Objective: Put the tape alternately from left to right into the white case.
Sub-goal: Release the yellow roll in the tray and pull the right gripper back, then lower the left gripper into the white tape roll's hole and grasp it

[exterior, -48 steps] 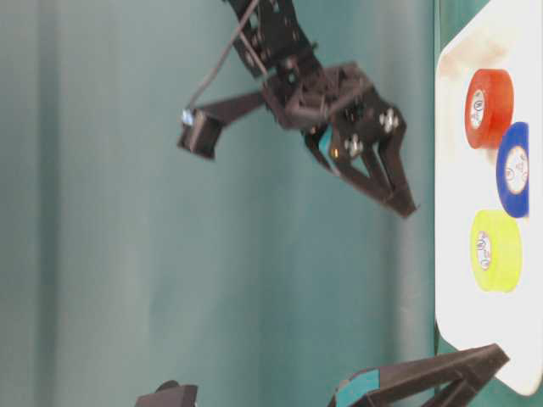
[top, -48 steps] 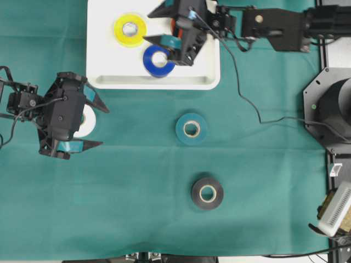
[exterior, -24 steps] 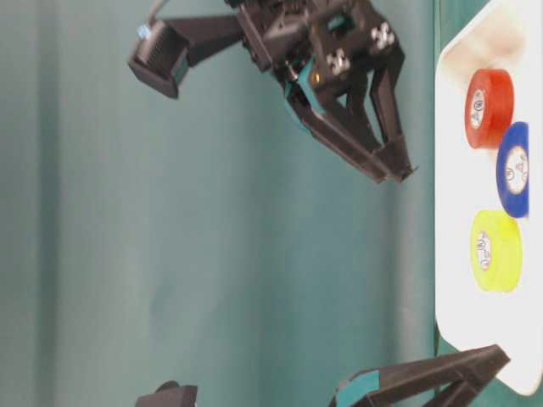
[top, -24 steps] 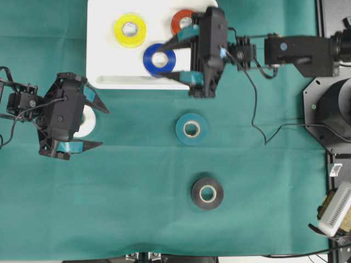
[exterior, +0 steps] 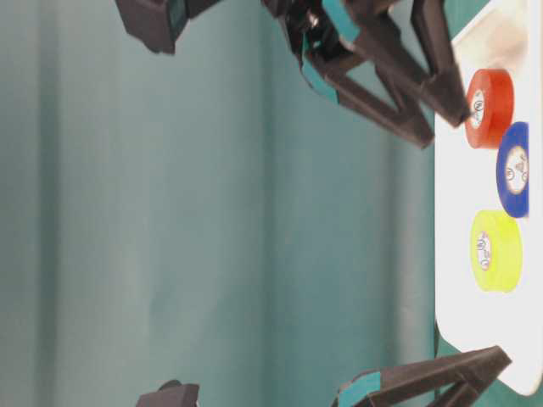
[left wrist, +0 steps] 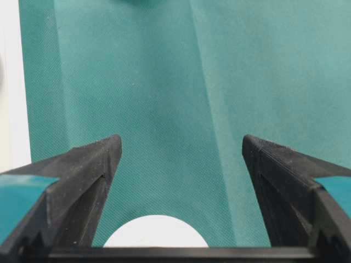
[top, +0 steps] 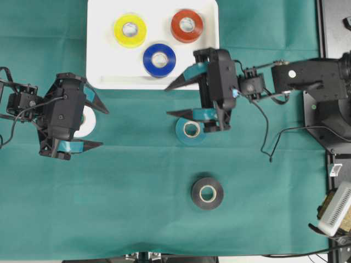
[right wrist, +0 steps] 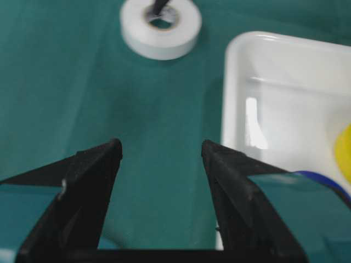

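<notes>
Leaving the white case (top: 98, 66), the right gripper (top: 176, 98) now hovers empty, jaws apart, beside the teal roll (top: 191, 129). Only overhead shows all six rolls: three inside, three outside; left gripper (top: 97, 126) gapes wide over the white roll (top: 88, 121).

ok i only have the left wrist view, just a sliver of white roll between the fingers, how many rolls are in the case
observer: three, the yellow roll, blue roll and red roll lie in the white case
operator: and where's the right hand
observer: the right hand is open and empty, just outside the case beside the teal roll
operator: what else is out on the cloth besides my white one
observer: only the teal one and the black roll, which lies farther from the case
</notes>
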Controlling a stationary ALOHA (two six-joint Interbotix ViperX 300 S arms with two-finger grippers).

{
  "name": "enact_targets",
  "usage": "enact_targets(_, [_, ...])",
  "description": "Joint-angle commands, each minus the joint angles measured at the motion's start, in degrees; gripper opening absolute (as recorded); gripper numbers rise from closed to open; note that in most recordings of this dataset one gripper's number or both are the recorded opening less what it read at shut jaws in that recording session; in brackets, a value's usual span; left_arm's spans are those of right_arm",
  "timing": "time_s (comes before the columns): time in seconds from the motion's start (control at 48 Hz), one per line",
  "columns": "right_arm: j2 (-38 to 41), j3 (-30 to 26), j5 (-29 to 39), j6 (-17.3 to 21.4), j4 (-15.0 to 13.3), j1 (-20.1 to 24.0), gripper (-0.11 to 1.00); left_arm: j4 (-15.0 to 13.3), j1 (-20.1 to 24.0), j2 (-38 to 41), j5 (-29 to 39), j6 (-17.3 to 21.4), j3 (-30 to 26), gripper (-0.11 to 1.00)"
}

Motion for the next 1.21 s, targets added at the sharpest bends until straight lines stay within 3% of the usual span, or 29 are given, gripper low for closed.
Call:
enact_targets(0.0, [-2.4, 0.5, -0.5, 0.1, -0.1, 1.0, 0.64, -0.2, -0.4, -0.5, -0.4, -0.1, -1.1, 0.77])
enact_targets(0.292, [-6.8, 4.4, -0.6, 0.3, 0.2, 2.3, 0.64, -0.2, -0.9, -0.5, -0.4, -0.2, -0.4, 0.77])
enact_targets(0.667, [-6.5, 4.6, -0.6, 2.0, 0.3, 2.4, 0.64, -0.3, -1.0, -0.6, 0.7, -0.4, 0.0, 0.77])
enact_targets(1.188, [-6.5, 4.6, -0.6, 2.1, 0.3, 2.4, 0.64, -0.2, -1.0, 1.2, 6.6, -12.0, 3.4, 0.77])
